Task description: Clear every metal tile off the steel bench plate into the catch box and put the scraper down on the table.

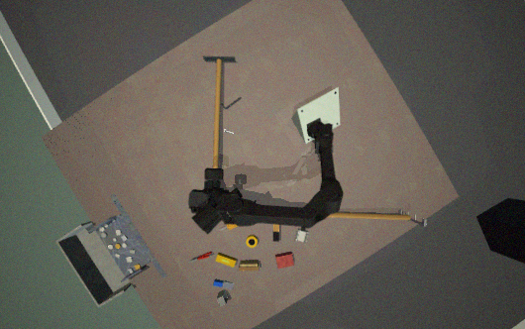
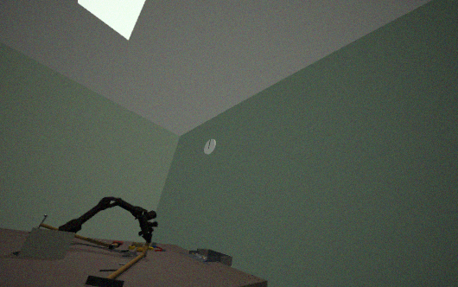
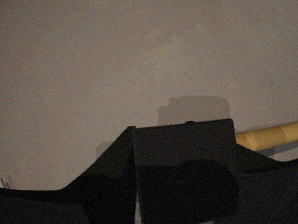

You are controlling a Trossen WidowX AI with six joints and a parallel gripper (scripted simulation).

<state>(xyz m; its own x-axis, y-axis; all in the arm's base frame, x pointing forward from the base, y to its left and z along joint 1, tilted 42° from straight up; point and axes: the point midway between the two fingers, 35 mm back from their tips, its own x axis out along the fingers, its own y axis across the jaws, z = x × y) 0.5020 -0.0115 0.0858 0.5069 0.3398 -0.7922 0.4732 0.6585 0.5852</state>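
The long scraper has an orange handle [image 1: 217, 109] [image 2: 127, 265] [image 3: 267, 136] and a dark blade [image 1: 219, 58] at its far tip, and it lies on the brown table. My gripper [image 1: 214, 175] [image 2: 148, 239] [image 3: 160, 131] is shut on the dark grip block at the scraper's near end. The steel bench plate [image 1: 144, 250] sits at the table's lower left edge with several small metal tiles [image 1: 119, 243] on it. The catch box [image 1: 86, 265] adjoins its outer end. In the exterior view the plate and box [image 2: 212, 256] show low at the table's far side.
A second long orange-handled tool [image 1: 368, 216] lies to the right, partly under the arm. A yellow ring [image 1: 252, 241], a red block [image 1: 284, 260], a yellow block [image 1: 226, 260] and other small parts lie in front of the arm. An Allen key [image 1: 232, 103] lies beside the scraper handle.
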